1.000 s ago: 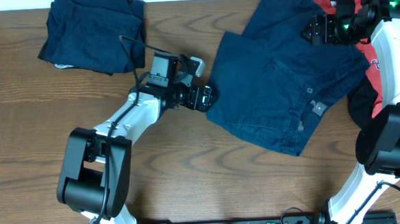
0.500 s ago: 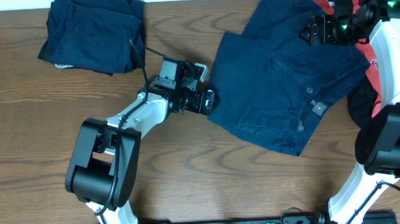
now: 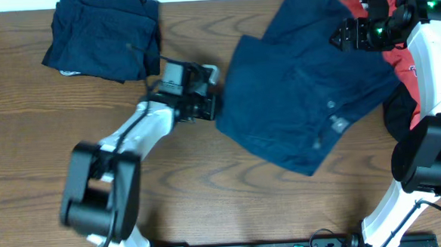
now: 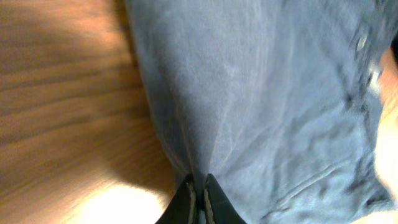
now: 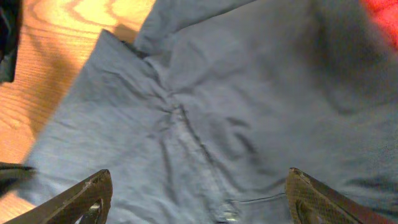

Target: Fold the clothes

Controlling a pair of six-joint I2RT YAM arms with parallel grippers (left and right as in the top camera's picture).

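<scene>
The dark navy shorts [image 3: 294, 89] lie spread at the table's middle right, with a button [image 3: 331, 105] and a small tag [image 3: 340, 122] showing. My left gripper [image 3: 215, 105] is shut on their left edge. In the left wrist view the gripper [image 4: 199, 186] pinches a raised fold of the navy cloth [image 4: 261, 93]. My right gripper [image 3: 348, 33] hovers open over the shorts' upper right; its fingers [image 5: 84, 198] stand wide apart above the fabric [image 5: 217, 112], holding nothing. A coral-red T-shirt [image 3: 398, 54] and a black garment [image 3: 398, 118] lie at the right edge, partly behind the right arm.
A folded pile of navy pieces [image 3: 102, 35] sits at the back left, close behind the left arm. Bare wooden table [image 3: 232, 198] runs along the front and left. The right arm's base [image 3: 426, 158] stands at the front edge, towards the right.
My left gripper closed on the shorts' left edge and drew back to the left. The shorts slid left with it. The right gripper has stayed put.
</scene>
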